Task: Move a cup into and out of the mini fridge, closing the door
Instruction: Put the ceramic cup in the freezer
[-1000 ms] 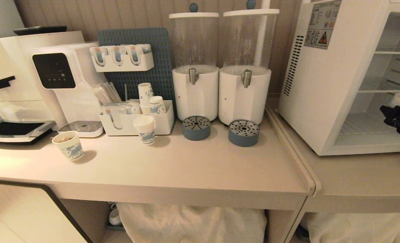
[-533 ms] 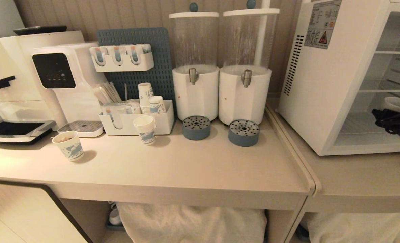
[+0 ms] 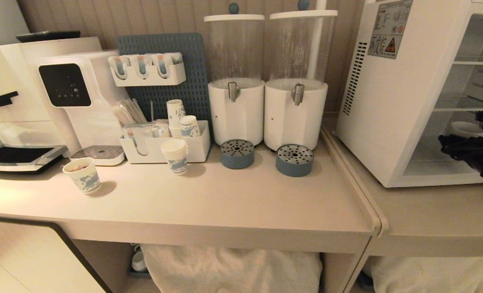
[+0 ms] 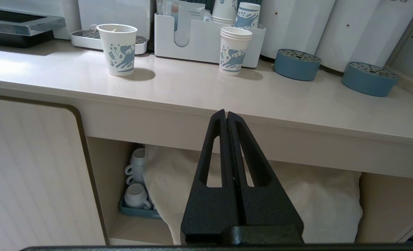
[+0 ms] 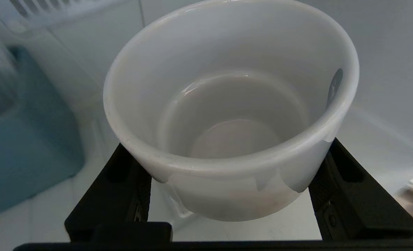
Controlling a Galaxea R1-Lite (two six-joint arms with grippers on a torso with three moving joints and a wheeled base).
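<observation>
— Right wrist view first: what's in the right pincer (image 5: 227, 195)?
— The cup (image 5: 231, 115), white and empty, with a small grey round mark on its wall. The pincer's jaws are spread wide and pressed against the cup's two sides, so it has hold of it.
— And where is that relative to the mini fridge (image 3: 392, 101)?
— Inside it. From the head view the cup sits in the fridge's lower part, under a wire shelf, with the black pincer reaching in through the open front.
— Any writing?
— A sticker on the fridge's side with a red warning triangle; its small print is too fine to read. Vent slots run below it.
— Further out from the fridge?
— Just beside it on the tabletop (image 3: 233, 199) stand two white drink dispensers (image 3: 266, 81) with clear tanks that look empty, each tap above a blue drip tray. Farther away, paper cups (image 3: 175, 156) with blue print, some stacked in a white organiser.
— The left pincer (image 4: 226, 116)?
— Fully closed on nothing, hanging before the tabletop's front edge, well apart from the fridge.
</observation>
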